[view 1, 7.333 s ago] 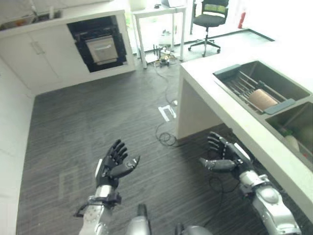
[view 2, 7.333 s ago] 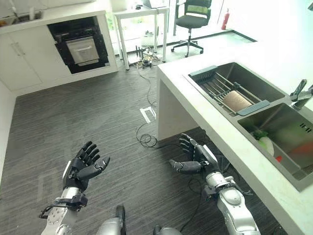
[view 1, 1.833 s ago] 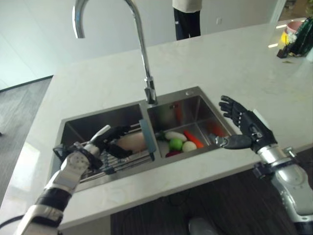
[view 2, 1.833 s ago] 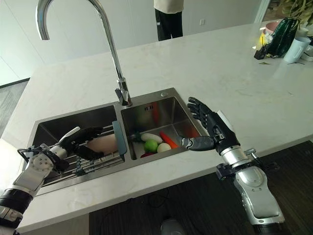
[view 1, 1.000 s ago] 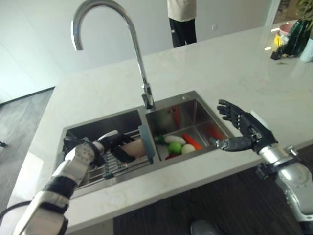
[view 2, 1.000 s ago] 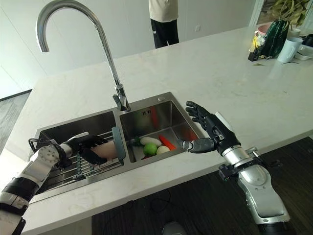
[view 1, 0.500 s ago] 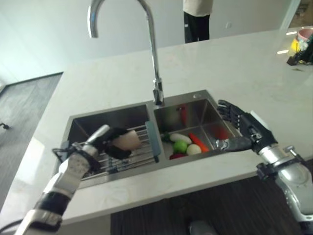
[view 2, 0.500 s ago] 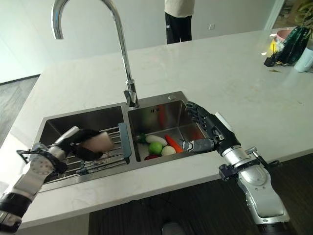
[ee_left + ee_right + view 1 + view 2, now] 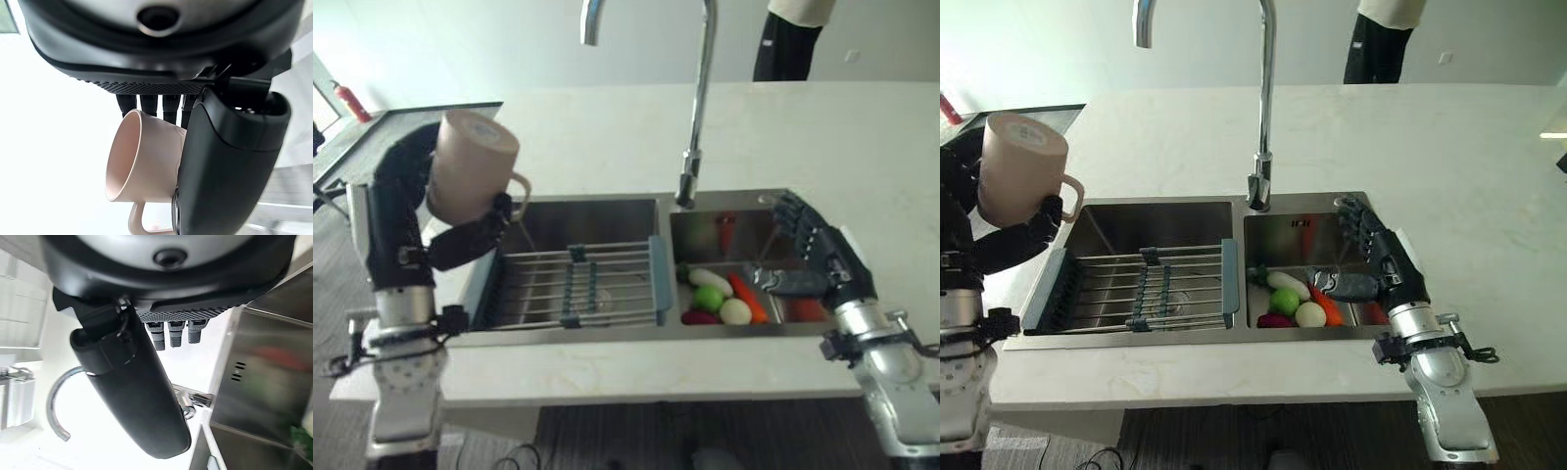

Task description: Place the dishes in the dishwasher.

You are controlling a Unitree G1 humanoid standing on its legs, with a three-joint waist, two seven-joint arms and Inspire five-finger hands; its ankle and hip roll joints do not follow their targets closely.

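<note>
The pale pink ceramic mug with a loop handle (image 9: 470, 166) is up in the air beyond the left end of the sink, tipped with its base toward us, the left hand (image 9: 460, 242) curled around its body so it can travel to the dishwasher. Below it the steel-rod drying rack with blue-grey end bars (image 9: 573, 284) spans the left basin (image 9: 1151, 223). The right hand (image 9: 1378, 270) hangs over the right basin's near edge, fingers loosely spread and holding nothing, above the toy vegetables (image 9: 1295, 300).
</note>
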